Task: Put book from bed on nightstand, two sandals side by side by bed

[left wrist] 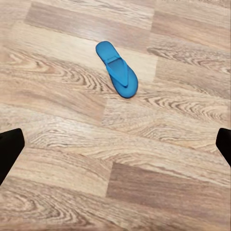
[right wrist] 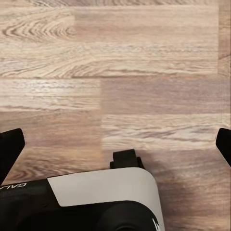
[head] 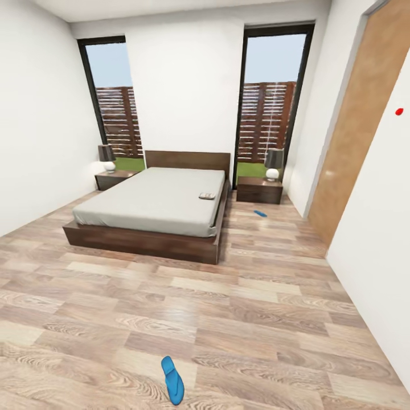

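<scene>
The book (head: 207, 196) is on the bed (head: 154, 202), over by the edge nearest the right-hand nightstand (head: 259, 189), so that part isn't done yet. From the head view you've also got one sandal (head: 172, 379) lying on the floor (head: 256, 307) close to you, well apart from the bed, and the other sandal (head: 260, 213) on the floor between the bed's side and that nightstand. So they're nowhere near side by side; basically the whole task is left. In the left wrist view that near sandal (left wrist: 117, 69) sits straps up on the planks, and the left fingers (left wrist: 9, 149) are spread wide with nothing between them. In the right wrist view the right fingers (right wrist: 10, 147) are wide too, holding nothing, hanging over bare floor and a bit of the robot's base (right wrist: 96, 202).
</scene>
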Motion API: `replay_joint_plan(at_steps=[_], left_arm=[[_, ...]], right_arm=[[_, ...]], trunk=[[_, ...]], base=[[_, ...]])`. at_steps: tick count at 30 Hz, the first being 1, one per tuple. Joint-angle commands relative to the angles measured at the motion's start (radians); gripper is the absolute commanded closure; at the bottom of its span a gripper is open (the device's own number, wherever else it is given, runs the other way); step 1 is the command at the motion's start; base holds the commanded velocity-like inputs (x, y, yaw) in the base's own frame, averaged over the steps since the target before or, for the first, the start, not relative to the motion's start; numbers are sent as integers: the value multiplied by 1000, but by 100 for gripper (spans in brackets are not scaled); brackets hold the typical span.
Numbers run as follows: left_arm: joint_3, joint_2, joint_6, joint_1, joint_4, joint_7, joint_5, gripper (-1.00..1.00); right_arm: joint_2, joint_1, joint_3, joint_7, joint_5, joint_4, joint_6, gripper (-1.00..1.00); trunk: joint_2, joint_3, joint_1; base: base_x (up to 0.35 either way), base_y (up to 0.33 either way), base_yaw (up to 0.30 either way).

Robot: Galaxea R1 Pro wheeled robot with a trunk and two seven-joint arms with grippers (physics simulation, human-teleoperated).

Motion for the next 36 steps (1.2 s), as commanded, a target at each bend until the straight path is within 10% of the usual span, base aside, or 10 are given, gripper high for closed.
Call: replay_joint_plan(at_steps=[1, 36], left_arm=[[0, 0, -3, -1, 1, 0, 6, -100], [0, 1, -2, -1, 1, 0, 6, -100]], right_arm=[[0, 0, 0, 0, -8, 0, -2, -100], [0, 0, 2, 0, -6, 0, -2, -100]], trunk=[[0, -1, 0], [0, -1, 0]], base=[[0, 0, 293], [35, 27, 291]])
